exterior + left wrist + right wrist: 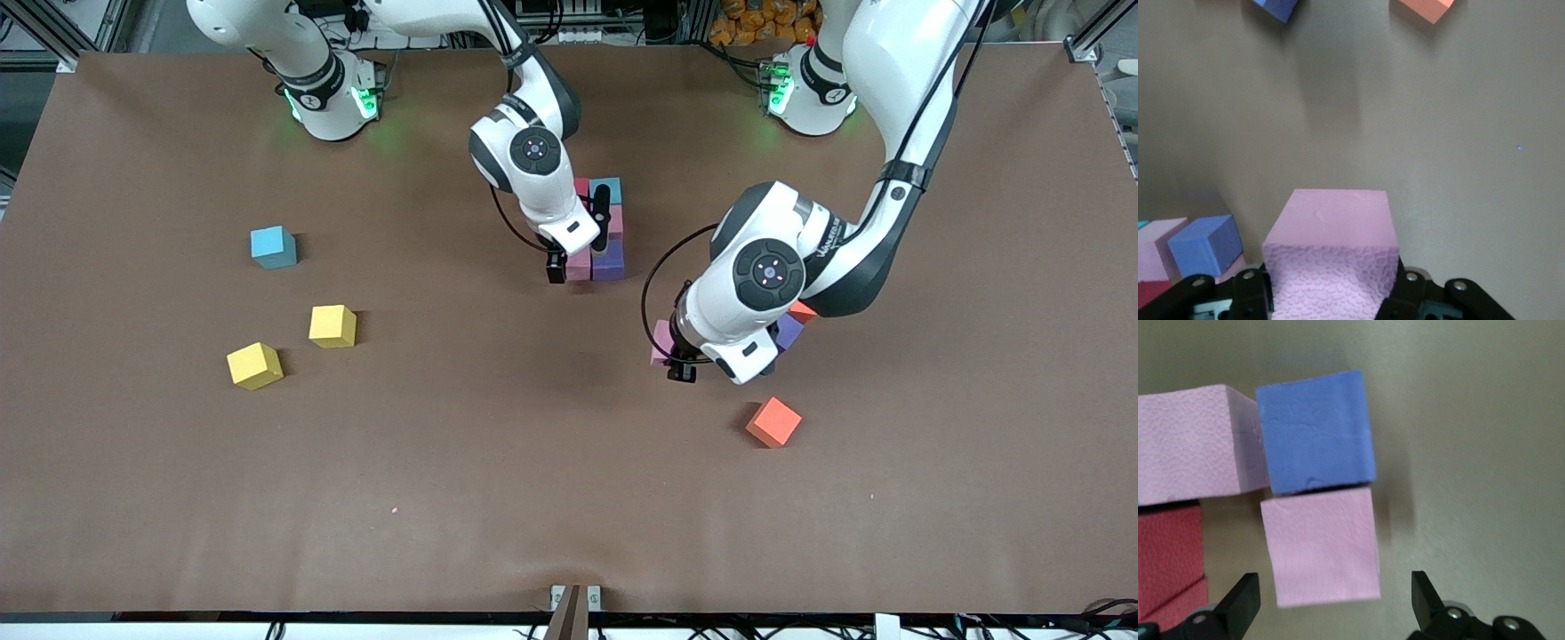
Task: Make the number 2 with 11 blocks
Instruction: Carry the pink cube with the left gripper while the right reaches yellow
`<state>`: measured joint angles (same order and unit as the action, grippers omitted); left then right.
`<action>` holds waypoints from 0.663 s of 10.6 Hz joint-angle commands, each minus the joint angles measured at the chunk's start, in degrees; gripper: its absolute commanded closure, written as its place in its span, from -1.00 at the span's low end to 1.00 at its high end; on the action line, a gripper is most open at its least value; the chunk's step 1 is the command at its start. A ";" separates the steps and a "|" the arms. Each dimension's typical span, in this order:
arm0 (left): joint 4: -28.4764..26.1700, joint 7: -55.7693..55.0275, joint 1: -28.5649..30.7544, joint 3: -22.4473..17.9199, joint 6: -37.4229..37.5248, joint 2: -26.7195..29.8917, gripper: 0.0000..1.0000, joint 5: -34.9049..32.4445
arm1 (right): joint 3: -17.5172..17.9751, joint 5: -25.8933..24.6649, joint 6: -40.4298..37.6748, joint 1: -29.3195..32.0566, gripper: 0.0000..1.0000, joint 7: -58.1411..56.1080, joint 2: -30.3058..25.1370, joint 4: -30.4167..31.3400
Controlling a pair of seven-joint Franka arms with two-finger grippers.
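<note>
While the left pincer (673,360) hangs over the counter (498,480) clenched on a pink block (1331,257), the right pincer (580,233) stands released, its fingers spread wide, right at the started number 2 (601,229). That cluster lies near the middle of the counter, toward the robots' bases: a light blue block (610,189) and a red one (581,187) at its end farthest from the front camera, a purple block (609,264) and a pink block (579,265) touching side by side at its near end, and more pink between. In the right wrist view a pink block (1321,543) sits between the spread fingers (1239,600), touching neither, with the purple one (1317,430) pressed against it and a red one (1168,557) just beside. Loose blocks lie apart: an orange block (773,421) nearer the front camera than the left pincer, a purple (788,331) and a reddish one (803,311) half hidden under the left arm, and toward the right arm's end two yellow blocks (332,325) (254,365) near each other and another light blue block (273,247). Lettering runs along the left arm's forearm, too small to read.
</note>
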<state>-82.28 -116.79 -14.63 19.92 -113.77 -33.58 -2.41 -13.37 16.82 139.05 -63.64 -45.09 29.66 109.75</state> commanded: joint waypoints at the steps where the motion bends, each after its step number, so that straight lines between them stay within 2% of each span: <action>1: -1.13 -5.44 0.22 0.82 0.04 1.68 0.46 0.30 | 0.27 0.23 -4.91 2.28 -1.00 0.43 -3.98 0.55; 4: -1.21 -13.69 -3.02 1.35 -1.88 0.37 0.46 0.21 | -1.04 0.14 -7.21 7.37 -1.00 1.14 -6.80 2.03; 5: -1.13 -16.86 -4.77 1.35 -3.20 0.10 0.46 0.12 | -2.87 0.14 -8.86 8.87 -1.00 1.14 -7.33 2.65; 7: -1.04 -20.39 -8.38 1.35 -4.88 -1.13 0.46 -0.32 | -10.15 -0.03 -12.91 9.67 -1.00 1.05 -7.51 2.66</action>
<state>-83.19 -134.10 -20.77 21.44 -117.11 -34.08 -2.40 -19.51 16.82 128.36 -54.45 -44.37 24.27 110.59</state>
